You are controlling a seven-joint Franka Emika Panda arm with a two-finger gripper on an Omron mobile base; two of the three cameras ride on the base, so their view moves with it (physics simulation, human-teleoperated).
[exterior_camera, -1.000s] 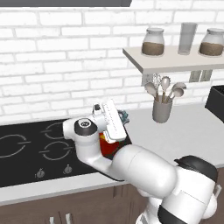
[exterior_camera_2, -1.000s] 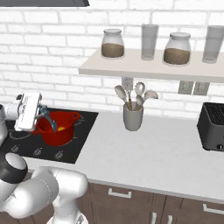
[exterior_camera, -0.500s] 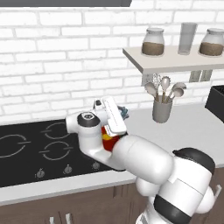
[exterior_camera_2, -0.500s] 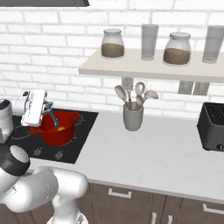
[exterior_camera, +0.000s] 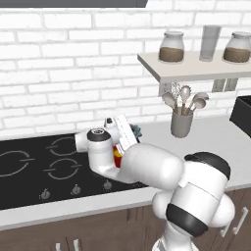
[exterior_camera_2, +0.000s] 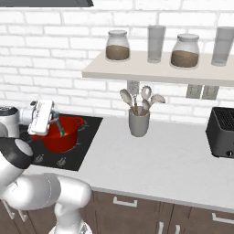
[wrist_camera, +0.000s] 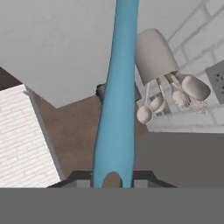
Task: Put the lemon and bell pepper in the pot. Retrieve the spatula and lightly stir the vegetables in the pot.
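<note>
Spatula [wrist_camera: 117, 109], clamped by its handle in the narrowly closed tool [exterior_camera_2: 51, 122], is running lengthwise straight out from the fingers and slanting down into the pot [exterior_camera_2: 64, 135] just beside and below, where the lemon [exterior_camera: 117, 153] is sitting inside.

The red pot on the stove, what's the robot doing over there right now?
The robot's gripper is shut on the light-blue spatula and sits right at the red pot on the black cooktop. Something yellow, likely the lemon, shows inside the pot beside the arm. It looks like the stirring step is underway, though the blade itself is hidden. The grey utensil holder stands on the counter to the right.
</note>
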